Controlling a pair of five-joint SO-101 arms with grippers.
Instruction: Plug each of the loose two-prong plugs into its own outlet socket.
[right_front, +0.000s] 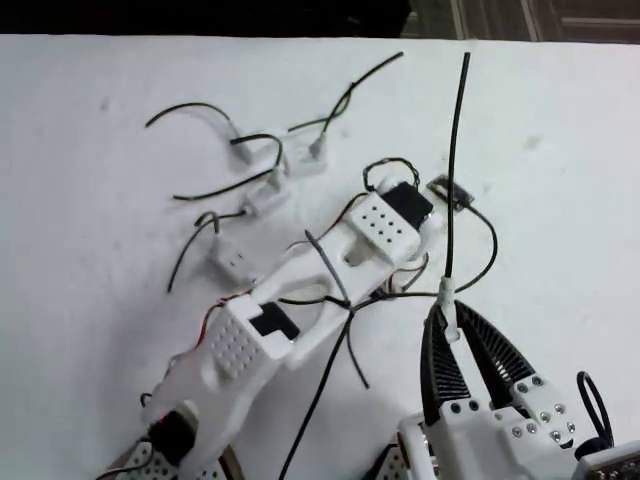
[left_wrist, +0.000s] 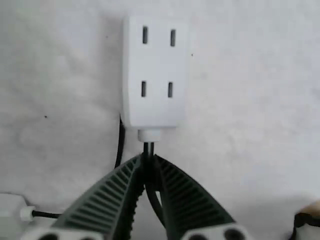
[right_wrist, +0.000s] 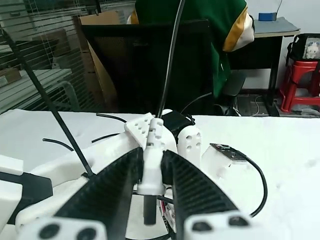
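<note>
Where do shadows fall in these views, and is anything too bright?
High view: table evenly bright, cables cast faint shadows. Left wrist view: white outlet block almost blends into the table. Right wrist view: plug in the right gripper bright against the dim room.

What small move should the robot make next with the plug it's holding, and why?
Probably the right gripper should carry its plug over toward the outlet block and line it up with a socket. It grips the plug, cord standing upward, while the left gripper pinches the block's cord and both sockets show empty.
</note>
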